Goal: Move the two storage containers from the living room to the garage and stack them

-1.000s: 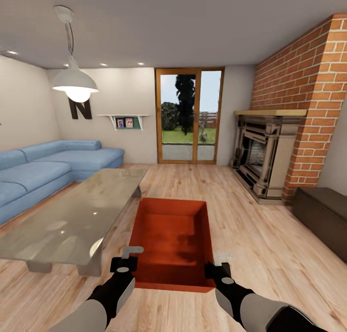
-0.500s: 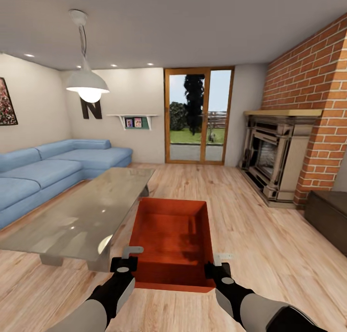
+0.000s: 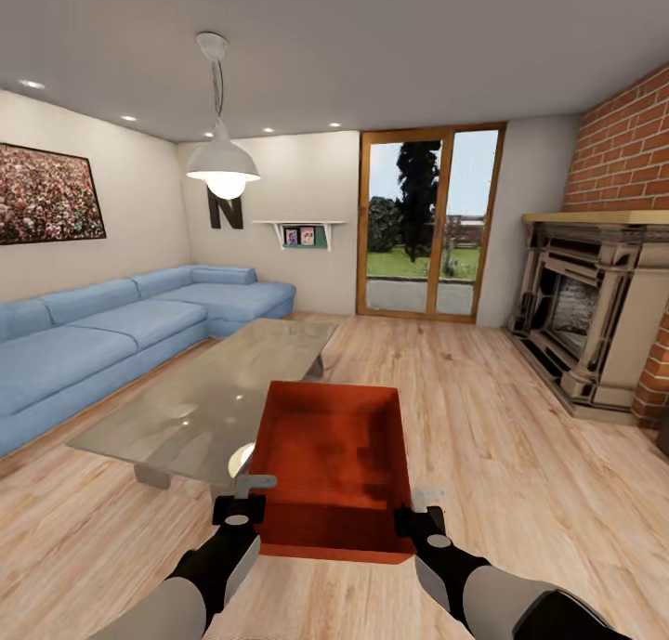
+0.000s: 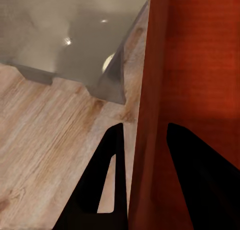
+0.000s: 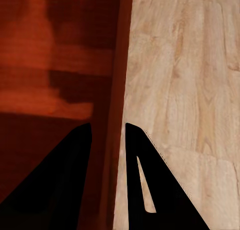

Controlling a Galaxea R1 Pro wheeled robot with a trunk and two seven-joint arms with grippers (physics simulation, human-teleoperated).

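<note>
A robot carries one orange-red storage container [image 3: 332, 468] through the living room, the transport leg of a job that ends with two such bins stacked on a garage floor. Everything here is placed relative to that container.

To its far left, a blue sofa [image 3: 111, 333] lines the wall under a framed picture [image 3: 46, 194]. Just left of the container, and partly beyond it, stands a glass coffee table [image 3: 214, 394], its tabletop bare and reflecting the pendant lamp [image 3: 223, 162] above.

At the container's near left corner, the left end effector [image 3: 240, 501] is clamped on the left wall; the left wrist view shows the thin wall [image 4: 150, 115] pinched between two dark fingers [image 4: 112, 160], one inside and one outside. The container is open-topped, level and held above the light plank floor [image 3: 520, 491].

At its near right corner, the right end effector [image 3: 420, 515] grips the right wall the same way, the wall edge [image 5: 114, 115] running between its fingers [image 5: 137, 160].

Beyond the container are wood-framed glass doors [image 3: 427, 222]; to its far right, a brick fireplace [image 3: 595, 315].

Judging by the room, the garage is not yet reached. The next move likely calls for driving the base while keeping both grips firm and the bin level, clear of the table's corner.
</note>
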